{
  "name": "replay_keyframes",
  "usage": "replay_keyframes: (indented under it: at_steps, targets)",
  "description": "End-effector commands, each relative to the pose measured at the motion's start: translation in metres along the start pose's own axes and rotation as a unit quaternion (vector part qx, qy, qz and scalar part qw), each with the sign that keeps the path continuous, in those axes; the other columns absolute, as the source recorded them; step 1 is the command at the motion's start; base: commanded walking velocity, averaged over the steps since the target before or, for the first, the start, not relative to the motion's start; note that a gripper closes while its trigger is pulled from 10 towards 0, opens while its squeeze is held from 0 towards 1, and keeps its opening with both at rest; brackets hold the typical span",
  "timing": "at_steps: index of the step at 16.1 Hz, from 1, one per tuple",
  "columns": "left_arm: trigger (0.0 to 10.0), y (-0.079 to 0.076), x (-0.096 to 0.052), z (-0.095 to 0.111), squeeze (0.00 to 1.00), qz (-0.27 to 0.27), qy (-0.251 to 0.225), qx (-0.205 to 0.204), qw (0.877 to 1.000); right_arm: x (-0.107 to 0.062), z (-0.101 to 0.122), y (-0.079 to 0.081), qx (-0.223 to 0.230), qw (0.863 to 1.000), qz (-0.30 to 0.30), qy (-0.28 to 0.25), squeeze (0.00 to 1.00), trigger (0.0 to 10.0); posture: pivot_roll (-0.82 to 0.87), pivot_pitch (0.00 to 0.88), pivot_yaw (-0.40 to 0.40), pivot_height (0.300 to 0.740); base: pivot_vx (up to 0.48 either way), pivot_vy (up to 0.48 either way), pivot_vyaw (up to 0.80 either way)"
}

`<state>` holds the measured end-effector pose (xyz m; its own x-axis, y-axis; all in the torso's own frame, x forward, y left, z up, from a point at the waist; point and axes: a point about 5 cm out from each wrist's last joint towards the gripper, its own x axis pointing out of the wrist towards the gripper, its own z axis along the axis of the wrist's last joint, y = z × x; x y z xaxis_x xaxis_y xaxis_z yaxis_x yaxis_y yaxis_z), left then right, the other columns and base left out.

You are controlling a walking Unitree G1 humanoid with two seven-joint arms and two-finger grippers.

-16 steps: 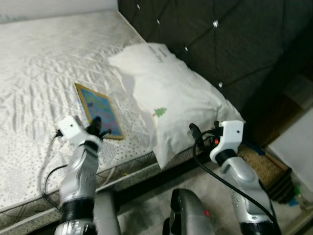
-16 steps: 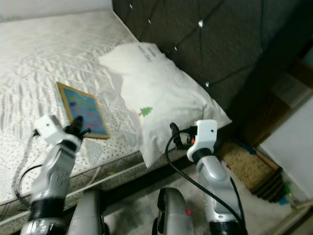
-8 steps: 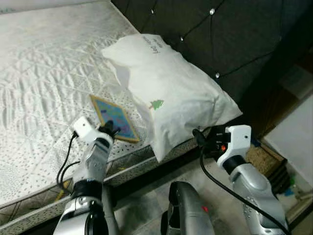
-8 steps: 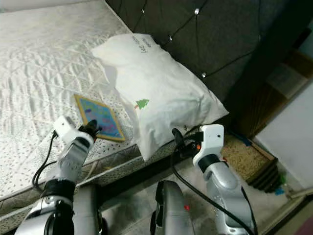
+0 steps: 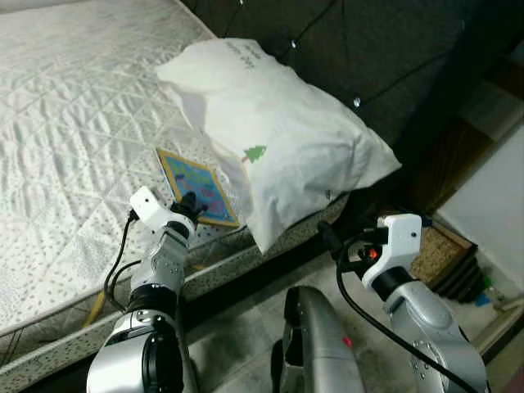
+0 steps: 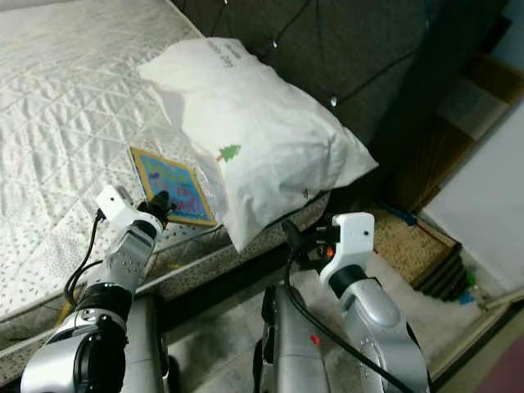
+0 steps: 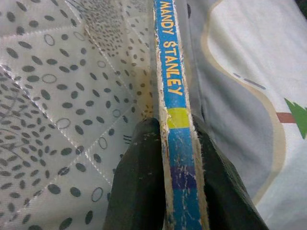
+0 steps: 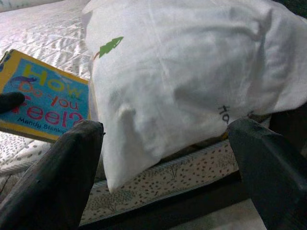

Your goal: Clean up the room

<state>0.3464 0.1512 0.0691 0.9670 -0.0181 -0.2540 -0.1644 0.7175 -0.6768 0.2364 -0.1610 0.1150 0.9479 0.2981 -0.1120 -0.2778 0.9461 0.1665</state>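
Left gripper [image 7: 180, 158] now clamped on book [image 5: 196, 187] edge; right fingers [image 8: 62, 177] apart.

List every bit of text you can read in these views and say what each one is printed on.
"MANDY STANLEY": on the spine of the book, pinched between the left gripper fingers.
"How Do you Feel?": on the book's cover, seen from the right wrist; the last two lines are only partly legible.
Author line on the cover: too blurred to read surely.
Dark writing on the pillow: too small to read.
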Motion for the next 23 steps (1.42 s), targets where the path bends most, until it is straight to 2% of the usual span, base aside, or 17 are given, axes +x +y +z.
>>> replay_keyframes:
  at_steps: [1, 3, 7, 8, 9, 13, 17, 18, 19, 20, 23]
  targets:
    - [10.0, -0.003, 0.001, -0.006, 0.0, -0.011, 0.007, -0.008, 1.0, -0.004, 0.003, -0.001, 0.002, 1.0, -0.001, -0.003, 0.0, 10.0, -0.14, 0.158, -0.061, 0.503, 0.0, 0.0, 0.0]
    - [10.0, -0.002, 0.003, -0.004, 0.0, -0.013, 0.0, -0.022, 1.0, -0.005, 0.003, 0.0, 0.001, 1.0, -0.004, 0.001, 0.0, 10.0, -0.15, 0.156, -0.057, 0.503, 0.0, 0.0, 0.0]
    - [10.0, 0.004, 0.005, -0.004, 0.0, -0.01, 0.005, -0.026, 1.0, -0.005, 0.005, 0.001, -0.004, 1.0, -0.002, -0.005, 0.0, 10.0, -0.17, 0.152, -0.053, 0.503, 0.0, 0.0, 0.0]
    - [10.0, 0.004, 0.006, 0.0, 0.0, -0.017, -0.009, -0.047, 0.999, -0.006, 0.006, 0.0, -0.007, 1.0, -0.004, -0.006, 0.0, 10.0, -0.17, 0.15, -0.056, 0.503, 0.0, 0.0, 0.0]
    - [10.0, 0.005, 0.007, 0.003, 0.0, -0.017, -0.012, -0.05, 0.999, -0.006, 0.007, 0.0, -0.008, 1.0, -0.005, -0.007, 0.0, 10.0, -0.18, 0.149, -0.058, 0.503, 0.0, 0.0, 0.0]
    - [10.0, -0.001, 0.012, 0.016, 0.0, -0.026, -0.026, -0.079, 0.996, -0.008, 0.01, 0.0, -0.024, 1.0, 0.001, -0.012, 0.0, 10.0, -0.21, 0.153, -0.069, 0.503, 0.0, 0.0, 0.0]
    - [10.0, -0.004, 0.014, 0.015, 0.0, -0.029, -0.014, -0.088, 0.996, -0.015, 0.014, -0.004, -0.04, 0.999, 0.002, -0.007, 0.0, 10.0, -0.24, 0.16, -0.084, 0.503, 0.0, 0.0, 0.0]
    - [10.0, -0.003, 0.014, 0.013, 0.31, -0.027, -0.007, -0.089, 0.996, -0.016, 0.014, -0.004, -0.042, 0.999, 0.003, -0.007, 0.0, 10.0, -0.24, 0.16, -0.085, 0.503, 0.0, 0.0, 0.0]
    - [10.0, -0.002, 0.013, 0.009, 0.95, -0.022, 0.0, -0.084, 0.996, -0.016, 0.014, -0.004, -0.043, 0.999, 0.003, -0.006, 0.0, 10.0, -0.24, 0.158, -0.087, 0.503, 0.0, 0.0, 0.0]
    - [10.0, 0.001, 0.012, 0.006, 1.0, -0.014, 0.007, -0.076, 0.997, -0.015, 0.014, -0.004, -0.045, 0.999, 0.004, -0.006, 0.0, 10.0, -0.24, 0.154, -0.088, 0.503, 0.0, 0.0, 0.0]
    - [10.0, 0.007, 0.012, 0.008, 1.0, 0.006, 0.01, -0.056, 0.998, -0.011, 0.015, -0.004, -0.051, 0.999, 0.01, -0.007, 0.0, 10.0, -0.23, 0.142, -0.091, 0.503, 0.0, 0.0, 0.0]
